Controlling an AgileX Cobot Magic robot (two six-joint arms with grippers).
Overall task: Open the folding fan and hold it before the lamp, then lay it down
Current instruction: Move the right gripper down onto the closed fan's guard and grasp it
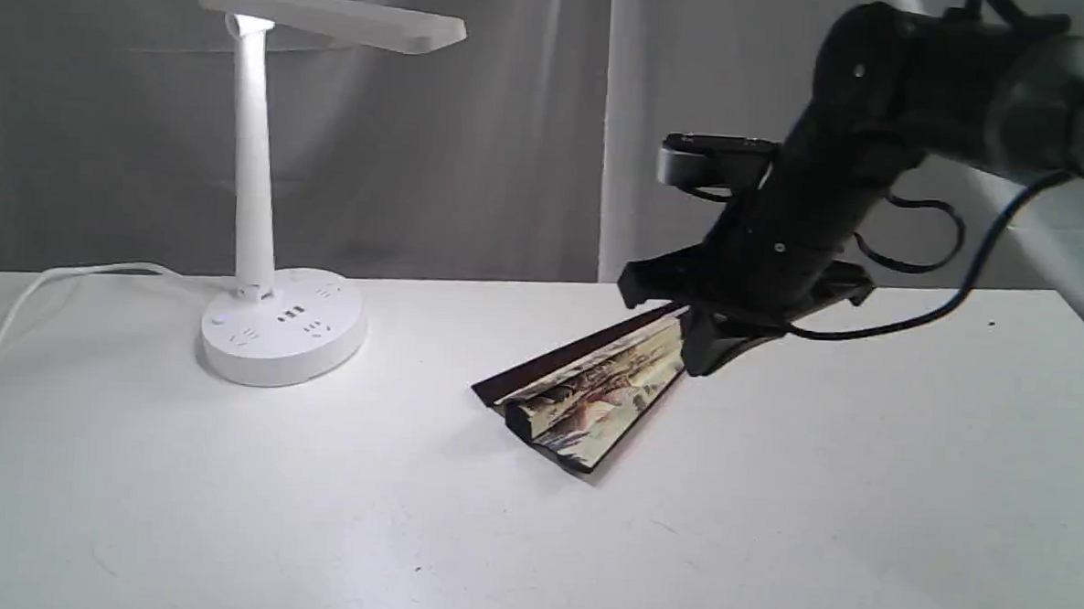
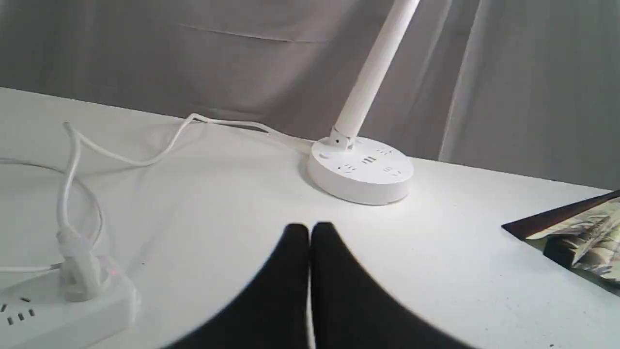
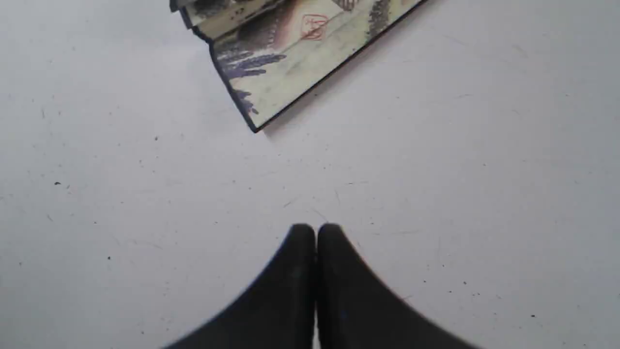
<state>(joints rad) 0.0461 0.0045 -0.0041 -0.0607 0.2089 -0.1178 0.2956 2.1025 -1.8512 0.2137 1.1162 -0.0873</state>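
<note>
Cream-leaved folding fan (image 1: 593, 391) lies barely spread, with maroon ribs, black edging.

White lamp (image 1: 255, 164), cream landscape-painted fan (image 1: 593, 394), seemingly maroon ribs (image 1: 562, 360)

We view the table (image 1: 770, 534) from its front edge, low and level, facing the curtain (image 1: 512, 157) behind the back edge. Our left wrist camera skims low toward the lamp (image 2: 361, 169); the right stares steeply down, close. All three catch the folding fan (image 1: 593, 394).

Even light over table (soft shadows)
</note>
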